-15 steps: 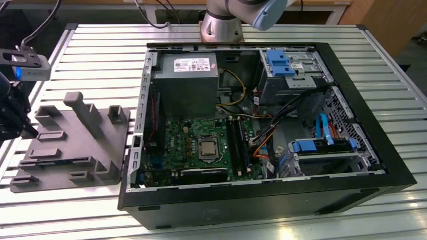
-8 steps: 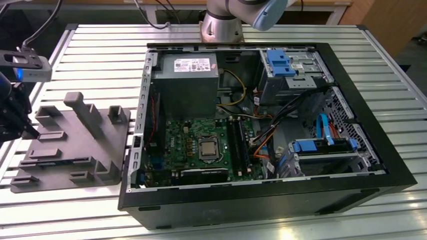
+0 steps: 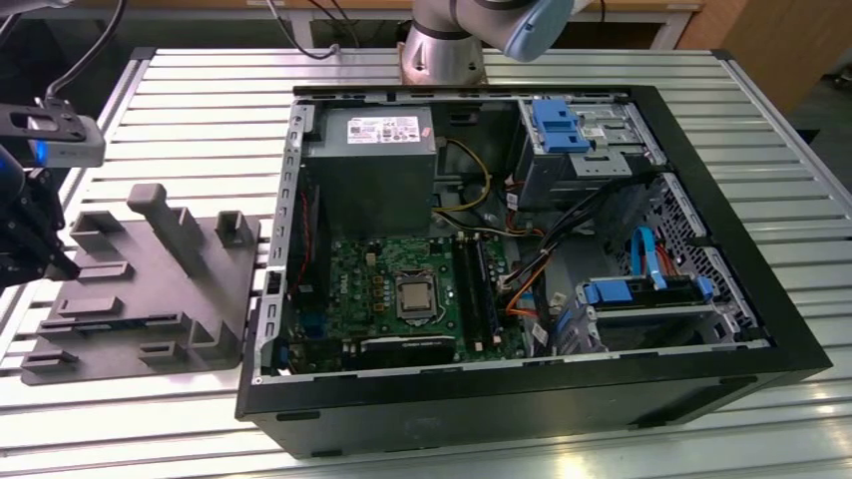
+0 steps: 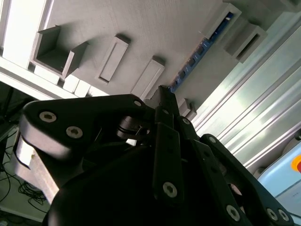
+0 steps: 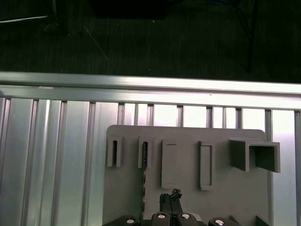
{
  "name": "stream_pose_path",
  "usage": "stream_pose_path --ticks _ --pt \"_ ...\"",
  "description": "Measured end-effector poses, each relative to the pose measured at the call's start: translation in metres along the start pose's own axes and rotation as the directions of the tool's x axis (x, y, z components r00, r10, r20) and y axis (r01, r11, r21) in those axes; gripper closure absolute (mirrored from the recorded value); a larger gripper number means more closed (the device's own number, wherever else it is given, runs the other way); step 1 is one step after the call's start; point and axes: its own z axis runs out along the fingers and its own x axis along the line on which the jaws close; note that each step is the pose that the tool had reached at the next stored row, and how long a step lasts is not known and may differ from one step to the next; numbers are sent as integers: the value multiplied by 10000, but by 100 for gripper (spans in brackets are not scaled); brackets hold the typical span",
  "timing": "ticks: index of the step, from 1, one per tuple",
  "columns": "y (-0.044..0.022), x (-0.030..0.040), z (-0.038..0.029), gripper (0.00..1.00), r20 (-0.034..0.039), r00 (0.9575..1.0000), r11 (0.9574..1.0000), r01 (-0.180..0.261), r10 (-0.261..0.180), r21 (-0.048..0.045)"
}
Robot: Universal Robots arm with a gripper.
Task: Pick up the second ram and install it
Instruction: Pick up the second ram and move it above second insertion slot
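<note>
1. The second ram (image 5: 145,154) is pictured standing on edge in a narrow slot of the grey holding tray (image 5: 221,188), with its blue face and chips exposed between its ends.
2. The stick is judged to be light, thin and stiff, yet easily damaged. Its chips and contact edge are best spared, and twisting is to be avoided.
3. A hold is best taken across its two flat faces, near the middle of the exposed edge, so that it can be drawn straight out of the slot.
4. The gripper (image 4: 165,98) is seen with its fingers pressed together and nothing between them. It is poised over the tray just beside the ram's slot, apart from the stick.
5. The tray is laid on the slatted aluminium table (image 3: 187,90), to the exterior view's left of the open computer case (image 3: 533,399). The motherboard (image 3: 379,284) lies well apart from the stick.
</note>
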Motion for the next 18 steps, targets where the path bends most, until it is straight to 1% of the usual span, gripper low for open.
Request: stream_pose_path --ticks 18 --pt "-1 41 68 89 -2 10000 10000 -1 1 -1"
